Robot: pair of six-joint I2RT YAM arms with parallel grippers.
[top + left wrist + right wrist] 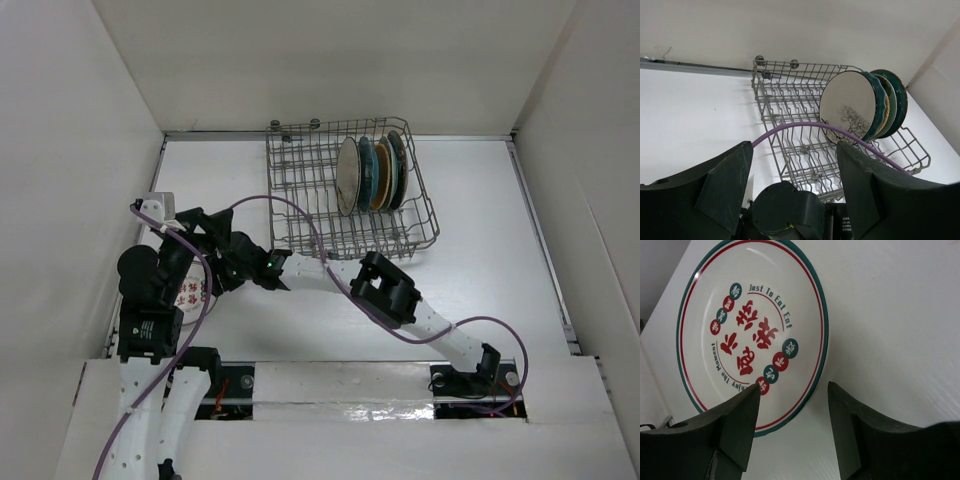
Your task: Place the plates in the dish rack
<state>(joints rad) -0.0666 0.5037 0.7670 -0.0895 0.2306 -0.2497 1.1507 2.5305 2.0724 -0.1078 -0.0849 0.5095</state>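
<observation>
The grey wire dish rack stands at the back of the table and also shows in the left wrist view. Several plates stand upright at its right end: the cream tree plate, a teal one, the orange one and the dark teal one. The white plate with red characters lies flat on the table at the left. My right gripper is open, its fingers straddling that plate's near rim. My left gripper is open and empty, above the right wrist and facing the rack.
White walls close in the table on the left, back and right. The right arm stretches across the table's middle to the left, crossing under the left arm. A purple cable loops over the rack's front left corner.
</observation>
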